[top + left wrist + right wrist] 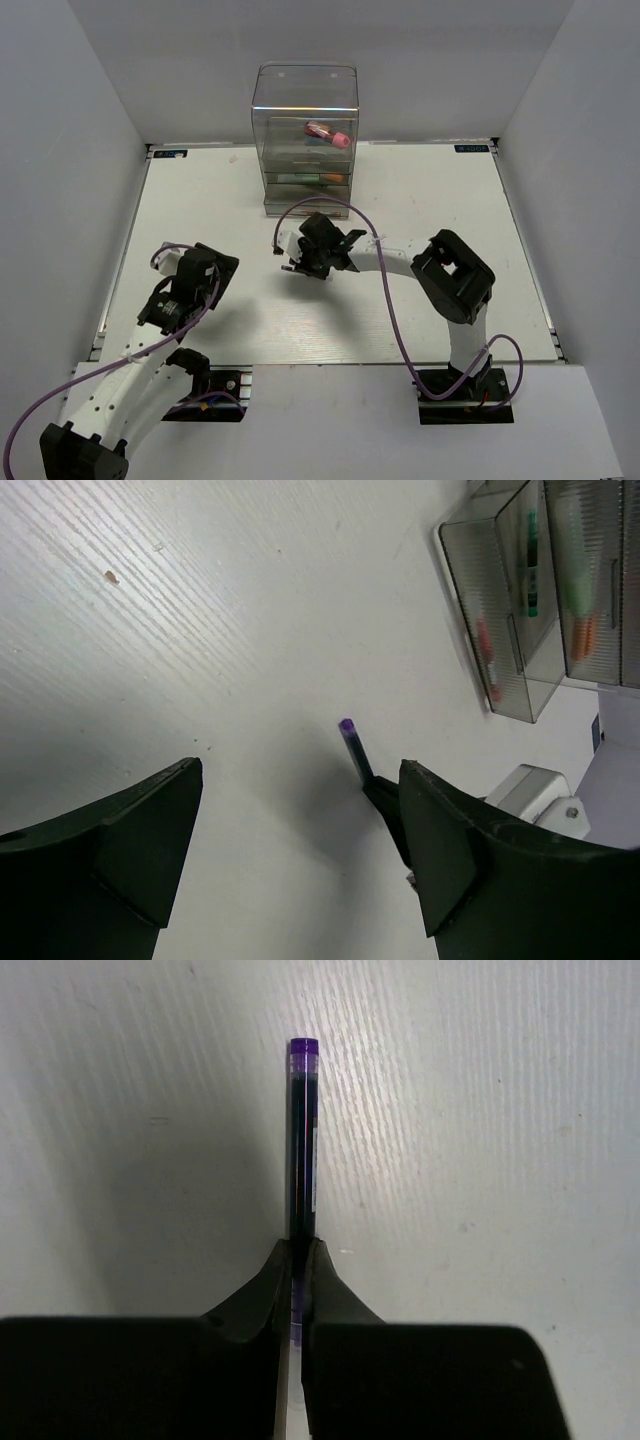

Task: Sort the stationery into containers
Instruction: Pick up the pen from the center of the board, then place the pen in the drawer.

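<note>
My right gripper (303,1250) is shut on a thin dark pen with a purple end (303,1140), which sticks out straight ahead of the jaws just above the white table. In the top view this gripper (303,262) is in front of the clear drawer cabinet (305,140). The pen (353,748) also shows in the left wrist view, pointing up-left. A fat red pink-capped tube (328,134) lies in the upper part of the cabinet. My left gripper (300,770) is open and empty, at the left of the table (210,268), well apart from the pen.
In the left wrist view the cabinet's drawers (530,600) hold a green marker (533,560), an orange marker (583,635) and a red pen (487,655). Grey walls close in the white table (430,200) on three sides. A purple cable (385,290) loops over the right arm.
</note>
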Controlling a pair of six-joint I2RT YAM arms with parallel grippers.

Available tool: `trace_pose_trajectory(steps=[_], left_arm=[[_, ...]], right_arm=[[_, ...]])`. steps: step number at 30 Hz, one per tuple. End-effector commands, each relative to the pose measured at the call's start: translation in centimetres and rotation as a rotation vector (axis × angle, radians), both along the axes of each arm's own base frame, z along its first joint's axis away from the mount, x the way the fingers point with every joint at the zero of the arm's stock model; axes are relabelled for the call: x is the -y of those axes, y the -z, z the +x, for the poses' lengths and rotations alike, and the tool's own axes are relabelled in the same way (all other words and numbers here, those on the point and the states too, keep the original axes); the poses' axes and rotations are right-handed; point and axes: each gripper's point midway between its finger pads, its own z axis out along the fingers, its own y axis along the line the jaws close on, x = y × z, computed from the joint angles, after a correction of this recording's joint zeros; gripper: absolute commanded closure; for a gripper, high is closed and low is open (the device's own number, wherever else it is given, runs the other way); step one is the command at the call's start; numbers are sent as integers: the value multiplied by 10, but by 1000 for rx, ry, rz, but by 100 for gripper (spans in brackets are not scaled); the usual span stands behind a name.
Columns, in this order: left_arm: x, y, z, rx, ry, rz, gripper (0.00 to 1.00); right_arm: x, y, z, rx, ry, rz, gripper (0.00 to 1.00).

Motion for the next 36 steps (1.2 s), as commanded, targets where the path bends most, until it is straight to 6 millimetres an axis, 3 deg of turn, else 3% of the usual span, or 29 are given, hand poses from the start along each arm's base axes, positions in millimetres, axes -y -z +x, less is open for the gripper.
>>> trace_pose_trajectory(steps=[1, 6, 8, 9, 16, 20, 24, 29, 33, 34, 36], left_arm=[[-1, 1, 0, 10, -12, -12, 11], [1, 1, 1, 6, -5, -17, 11], [3, 4, 1, 4, 3, -24, 11], [3, 4, 1, 4, 3, -24, 11], [6, 7, 0, -2, 16, -35, 11], [6, 8, 0, 6, 16, -38, 11], [8, 10, -1, 4, 23, -44, 11], [9, 11, 3, 3, 23, -44, 11], [9, 11, 3, 3, 23, -44, 11], [9, 11, 3, 3, 23, -44, 11], [11, 11, 4, 2, 30, -50, 11]], right_arm=[[24, -8, 15, 100, -11, -82, 100], [17, -61, 60, 249, 22, -14, 100], [14, -72, 71, 283, 24, 4, 100], [20, -83, 89, 325, 60, -1, 100], [24, -111, 136, 439, 61, 12, 100], [14, -134, 153, 499, 15, 49, 100], [12, -137, 171, 545, -17, 26, 100], [9, -118, 194, 547, -34, -14, 100], [8, -107, 203, 530, -52, -33, 77], [11, -102, 206, 524, -50, -41, 63], [10, -104, 209, 530, -37, -34, 52]])
